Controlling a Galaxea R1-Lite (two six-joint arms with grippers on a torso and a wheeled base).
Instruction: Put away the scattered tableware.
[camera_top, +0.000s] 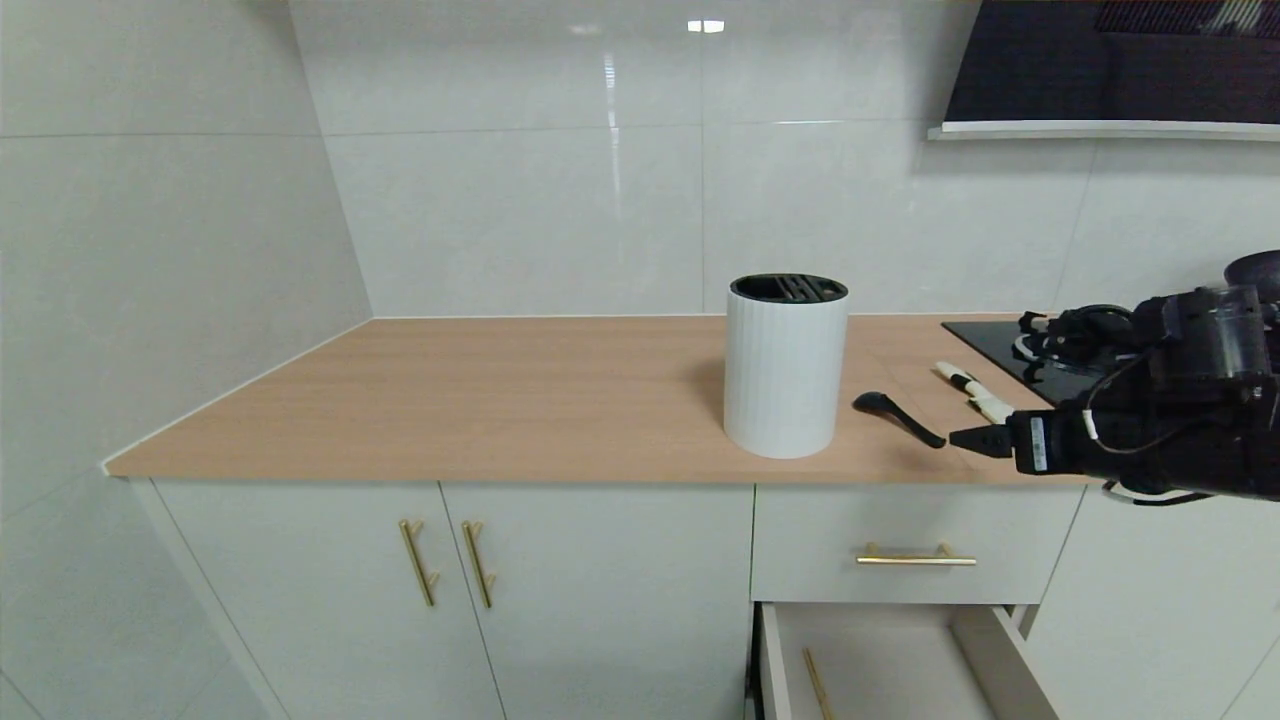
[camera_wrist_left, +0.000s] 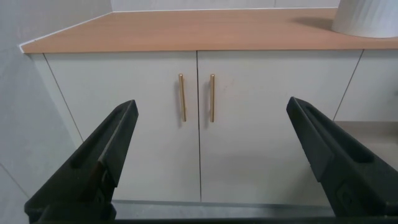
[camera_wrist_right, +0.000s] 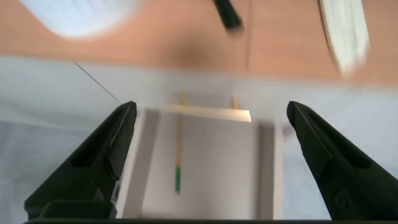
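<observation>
A: Why's the right gripper (camera_top: 975, 440) spread wide above the open drawer (camera_top: 990, 660)?
B: It's empty, likely readying for the black spoon (camera_top: 897, 413) on the table (camera_top: 500, 400) beside the holder (camera_top: 785, 370). The left gripper (camera_wrist_left: 211, 109) gapes too.

A black spoon (camera_top: 897, 413) is lying flat on the wooden tabletop (camera_top: 500, 400), near a tall white pot (camera_top: 785, 380) that is standing upright with a black slotted top. A long cream-white tool (camera_top: 972, 392) with a dark band is lying a little past the spoon. Under the tabletop a white drawer (camera_top: 900, 660) is hanging open, and a thin yellow stick (camera_top: 817, 683) is lying inside it.
</observation>
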